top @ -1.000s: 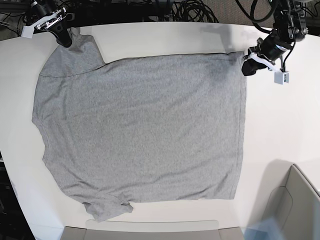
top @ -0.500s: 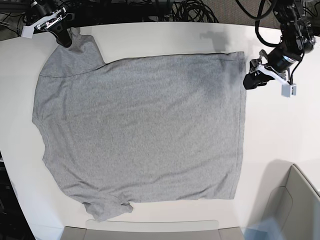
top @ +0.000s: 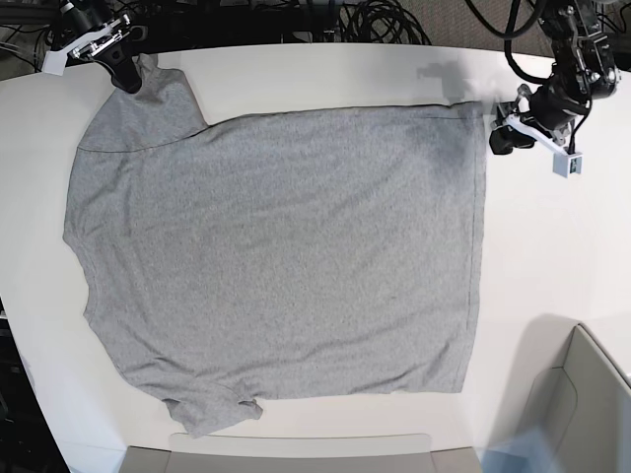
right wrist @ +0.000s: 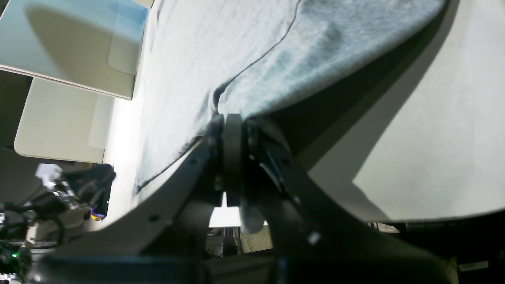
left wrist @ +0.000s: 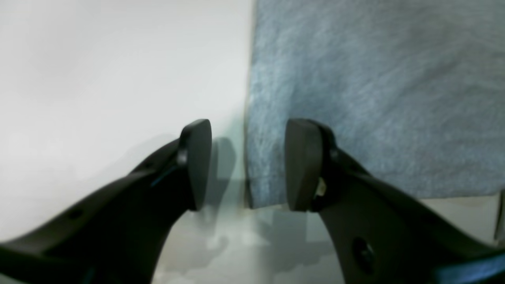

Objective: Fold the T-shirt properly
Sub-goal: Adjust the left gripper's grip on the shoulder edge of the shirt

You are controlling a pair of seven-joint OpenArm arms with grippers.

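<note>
Lying flat and plain side up across the white table (top: 552,246), the T-shirt (top: 286,256) has one sleeve pinched in the right gripper (right wrist: 232,157), jaws clamped together on the cloth at the far edge. The left gripper (left wrist: 246,163) hovers at the hem corner, its jaws apart, straddling the shirt's edge.

This looks like a robotics lab or test bench — a bare white table (top: 315,74) with rounded corners, lit from above, with two black robot arms (top: 577,44) reaching in from the upper corners of the base view. Bundles of black cables (top: 380,20) lie heaped behind the table's far edge, and the right wrist view's lower left shows more wiring and electronics (right wrist: 47,201) — blurred.
</note>
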